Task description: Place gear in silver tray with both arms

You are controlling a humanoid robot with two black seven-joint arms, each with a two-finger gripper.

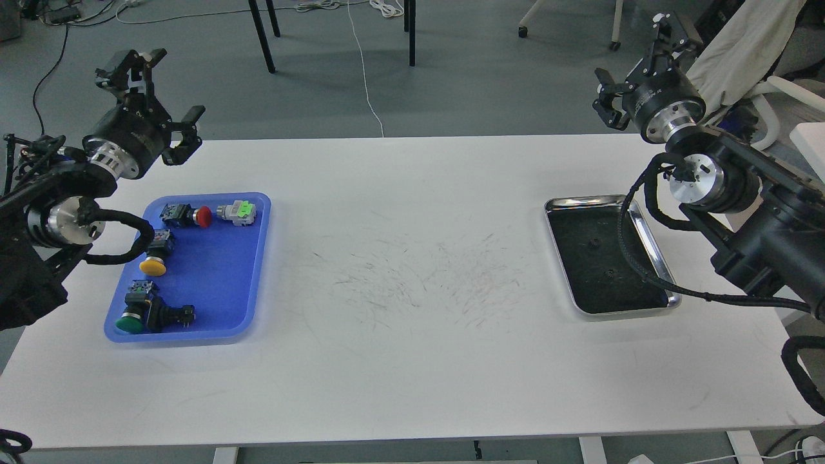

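The silver tray point(646, 235) lies on the right of the white table, its dark bottom bare. The gear lies in a blue tray point(213, 277) at the left: a red push-button switch point(191, 214), a grey switch with a green cap point(237, 211), a yellow button point(155, 258), a green button point(133, 314) and a black switch point(169, 314). My left gripper point(160, 96) hangs open and empty above the table's far left edge, behind the blue tray. My right gripper point(637, 63) is open and empty, raised beyond the far right edge, behind the silver tray.
The white table point(412, 290) has scuff marks in the middle. My right arm's black cable point(628, 251) hangs over the silver tray's right rim. Chair legs point(264, 38) and floor cables lie beyond the table; a chair with cloth point(741, 51) stands at the far right.
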